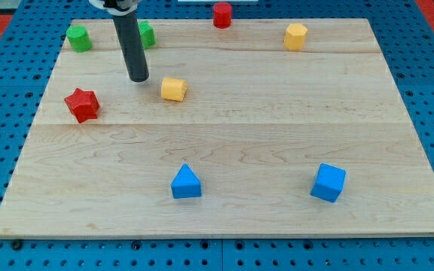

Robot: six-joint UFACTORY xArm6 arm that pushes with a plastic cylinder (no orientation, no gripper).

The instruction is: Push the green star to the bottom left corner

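Observation:
Two green blocks sit near the board's top left. One green block [148, 35] is partly hidden behind the rod, but I can make out its star shape. The other green block [78, 38] looks round and lies further to the view's left. My tip [138, 79] rests on the board below the half-hidden green block, apart from it, and just left of a yellow block [173, 89]. The bottom left corner of the wooden board [10, 222] is far below the tip.
A red star [81, 104] lies below and left of the tip. A red cylinder [222, 14] and a second yellow block [295, 36] sit along the top edge. A blue triangle [185, 182] and a blue cube [328, 182] lie near the bottom.

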